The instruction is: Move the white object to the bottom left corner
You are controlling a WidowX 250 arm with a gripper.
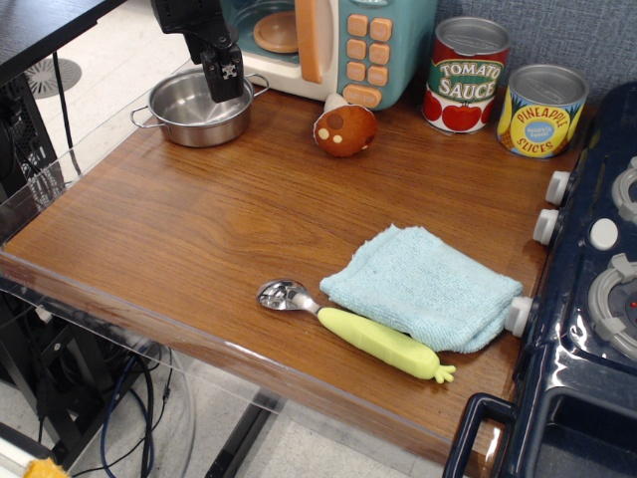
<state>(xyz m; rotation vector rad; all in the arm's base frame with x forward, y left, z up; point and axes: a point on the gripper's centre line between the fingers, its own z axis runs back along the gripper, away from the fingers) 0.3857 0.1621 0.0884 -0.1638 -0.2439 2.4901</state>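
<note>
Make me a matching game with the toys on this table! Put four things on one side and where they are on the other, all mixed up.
Things:
1. mushroom
2. spoon
3. gripper
4. pineapple can

Places:
A. right beside the tomato sauce can
B. above the silver pot
C. in front of the toy microwave
D. along the front edge of the blue cloth

Pairs: 1-C, 2-D, 3-B, 4-A
</note>
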